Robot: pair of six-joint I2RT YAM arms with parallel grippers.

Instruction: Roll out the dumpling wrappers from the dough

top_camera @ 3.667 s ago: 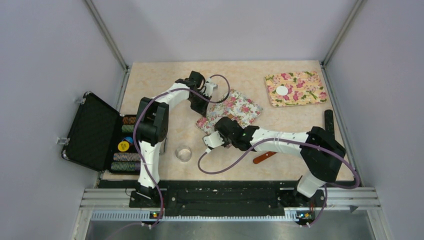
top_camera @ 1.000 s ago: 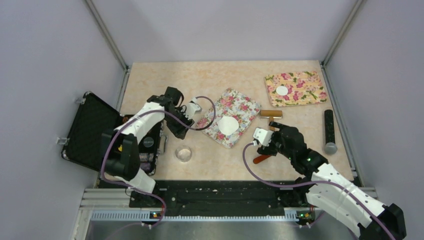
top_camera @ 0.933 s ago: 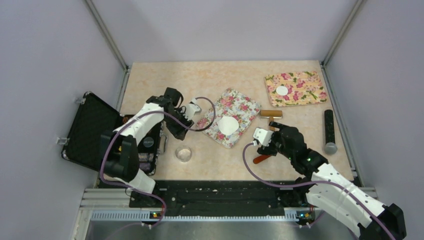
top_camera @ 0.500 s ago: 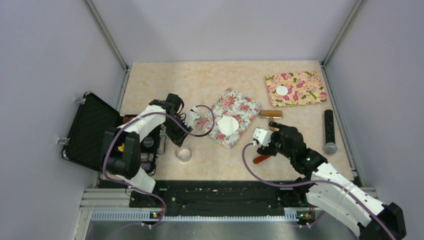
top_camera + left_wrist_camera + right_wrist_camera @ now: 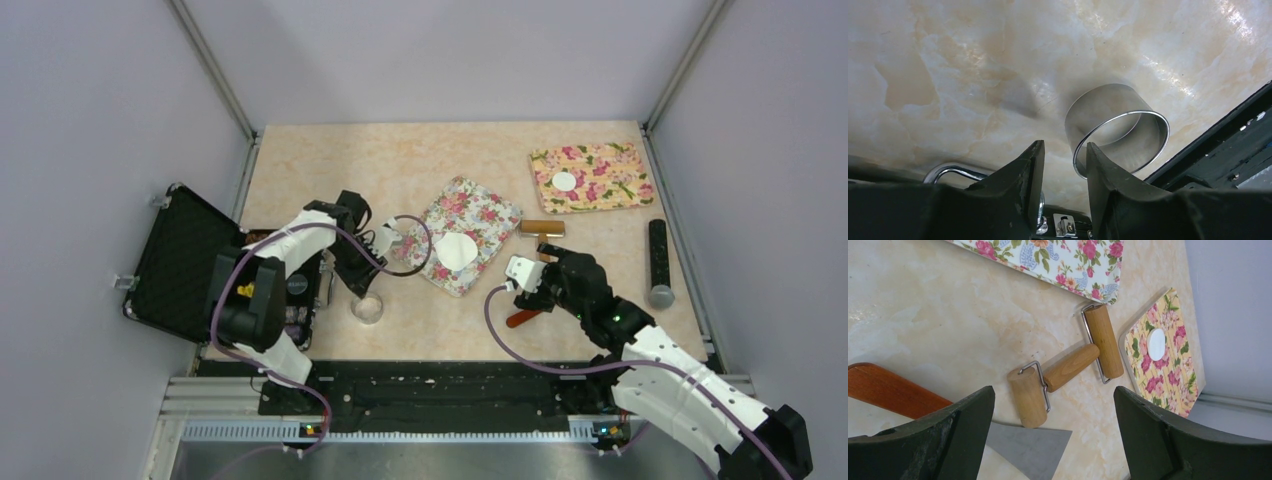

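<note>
A thin flat white dumpling wrapper (image 5: pixel 455 250) lies on the pink floral mat (image 5: pixel 478 215). A smaller white round of dough (image 5: pixel 565 181) (image 5: pixel 1156 344) sits on the yellow floral mat (image 5: pixel 600 165). My left gripper (image 5: pixel 362 285) (image 5: pixel 1064 146) hangs just over a shiny round ring (image 5: pixel 367 307) (image 5: pixel 1118 131). Its jaws stand narrowly open and bare, the right finger (image 5: pixel 1108 175) by the ring's left wall. My right gripper (image 5: pixel 535 285) (image 5: pixel 1053 390) is wide open above a wooden roller (image 5: pixel 541 228) (image 5: pixel 1070 367), holding nothing.
A scraper with a red-brown handle (image 5: pixel 525 317) (image 5: pixel 888 390) and a grey blade (image 5: pixel 1028 450) lies under the right gripper. An open black case (image 5: pixel 185 265) (image 5: pixel 1228 150) stands at the left edge. A black cylinder (image 5: pixel 658 262) lies at the right.
My left gripper has moved toward the near edge, from beside the pink mat down to the ring, and its jaws have opened wider. The right arm has moved to the right.
</note>
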